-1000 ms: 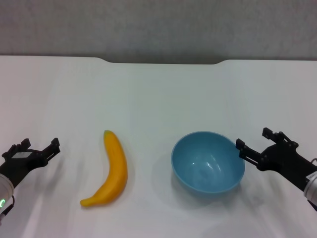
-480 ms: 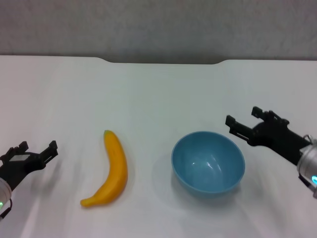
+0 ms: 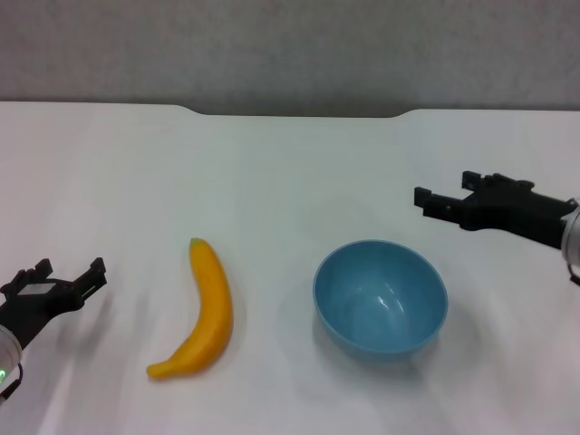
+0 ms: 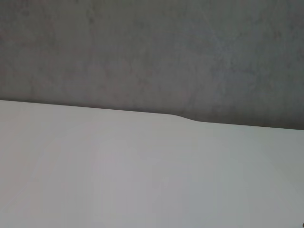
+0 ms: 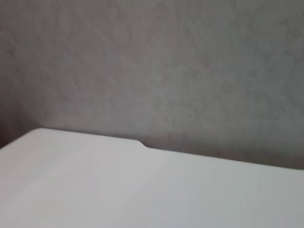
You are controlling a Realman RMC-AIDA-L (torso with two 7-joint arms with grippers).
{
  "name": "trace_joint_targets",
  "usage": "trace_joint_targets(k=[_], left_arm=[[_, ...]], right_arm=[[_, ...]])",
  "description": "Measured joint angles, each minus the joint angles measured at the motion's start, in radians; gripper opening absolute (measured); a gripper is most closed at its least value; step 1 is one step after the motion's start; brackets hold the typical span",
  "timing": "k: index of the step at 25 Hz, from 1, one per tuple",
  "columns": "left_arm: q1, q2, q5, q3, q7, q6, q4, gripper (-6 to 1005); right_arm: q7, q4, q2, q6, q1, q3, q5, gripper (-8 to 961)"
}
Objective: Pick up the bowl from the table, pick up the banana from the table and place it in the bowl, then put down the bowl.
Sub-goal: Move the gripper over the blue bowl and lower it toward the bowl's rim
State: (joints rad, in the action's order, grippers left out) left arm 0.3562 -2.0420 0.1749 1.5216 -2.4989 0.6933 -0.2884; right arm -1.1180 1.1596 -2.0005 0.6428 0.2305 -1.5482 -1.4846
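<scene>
Right end effector (image 3: 446,198) spread open, empty, raised beyond the far right rim of the bowl (image 3: 381,299), clear of it; left end effector (image 3: 56,281) likewise open and holding nothing, low at the near left of the counter (image 3: 272,172), well apart from the banana (image 3: 207,311). Bowl upright on the counter, empty, just right of the banana, not touching. Likely light, rigid, glossy and slippery; best pinched across the thin rim, wall between the fingers. Banana probably firm yet bruisable; best taken across its thick middle, gently, since longer than the bowl's width.
</scene>
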Motion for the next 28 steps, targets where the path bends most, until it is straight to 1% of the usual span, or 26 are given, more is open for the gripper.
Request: trace_joint_targets(k=[2,4,6,9,11,13,18,22,28], left_arm=[[0.000,-0.001,0.000,0.002,0.000,0.001,-0.001,879],[-0.001,-0.001,0.000,0.004,0.000,0.002,-0.001,878],[0.000,-0.001,0.000,0.002,0.000,0.002,-0.003,877],[0.002,-0.001,0.000,0.002,0.000,0.006,-0.005,876],[0.003,-0.001,0.000,0.002,0.001,0.007,-0.006,876],[0.007,-0.001,0.000,0.001,0.002,0.008,-0.007,875],[0.009,-0.003,0.000,0.003,0.003,0.010,-0.008,873],[0.009,-0.002,0.000,0.004,0.008,0.011,-0.009,872],[0.012,-0.001,0.000,0.001,0.009,0.011,-0.014,870]], right_arm=[[0.123,0.040,-0.002,0.041,0.011,0.029,0.118,887],[0.220,0.053,-0.001,0.096,0.038,0.059,0.199,887],[0.316,0.049,0.001,0.183,0.088,0.112,0.298,886],[0.444,0.006,0.000,0.340,0.185,0.207,0.478,884],[0.486,-0.046,0.000,0.387,0.244,0.252,0.550,884],[0.499,-0.114,-0.001,0.398,0.293,0.277,0.580,883],[0.490,-0.270,0.000,0.384,0.375,0.287,0.588,881],[0.497,-0.336,-0.002,0.399,0.418,0.286,0.587,879],[0.525,-0.398,-0.002,0.447,0.459,0.279,0.602,877]])
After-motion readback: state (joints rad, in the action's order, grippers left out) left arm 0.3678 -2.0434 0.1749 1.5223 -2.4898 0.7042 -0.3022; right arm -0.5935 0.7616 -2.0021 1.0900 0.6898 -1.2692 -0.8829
